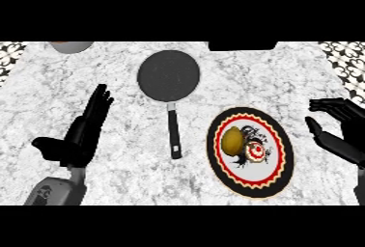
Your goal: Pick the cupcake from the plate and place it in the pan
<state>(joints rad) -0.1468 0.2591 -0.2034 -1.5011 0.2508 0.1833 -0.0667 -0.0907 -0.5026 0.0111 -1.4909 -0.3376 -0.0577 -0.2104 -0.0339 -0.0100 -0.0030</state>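
Observation:
A golden-brown cupcake [231,141] sits on the left half of a round plate [274,169] with a black, red and yellow patterned rim, at the lower right of the counter. A dark round pan [169,75] lies further back at centre, its black handle [174,132] pointing toward me. My right hand [341,130] hovers at the right edge of the view, just right of the plate, fingers relaxed and apart, holding nothing. My left hand [84,129] stays open at the left, fingers straight and pointing away, well clear of the pan.
A grey bowl-like object [70,46] pokes in at the back left edge. A dark object [242,45] sits at the back edge right of centre. Patterned tiles [346,60] border the marble counter at both back corners.

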